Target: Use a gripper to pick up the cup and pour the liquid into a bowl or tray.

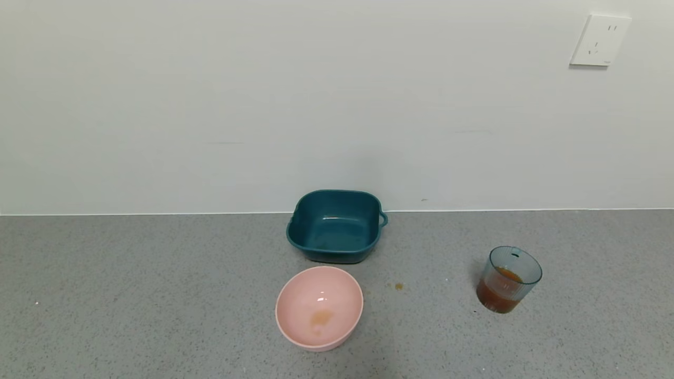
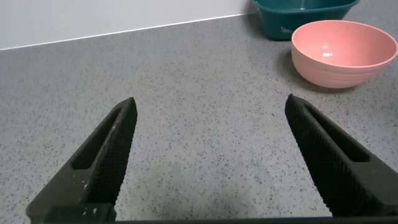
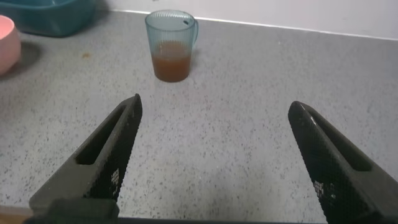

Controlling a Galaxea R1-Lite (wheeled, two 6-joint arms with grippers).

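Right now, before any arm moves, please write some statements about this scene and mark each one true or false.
1. The cup holds orange-brown liquid. True.
2. The cup stands inside the teal basin. False: it stands on the counter, apart from the basin, toward the robot's right.
3. The right gripper is open, with the cup ahead of it and nothing between its fingers. True.
4. The pink bowl is full to the rim. False: only a small orange-brown stain shows on its bottom.
5. The left gripper is shut on the pink bowl. False: it is open and apart from it.
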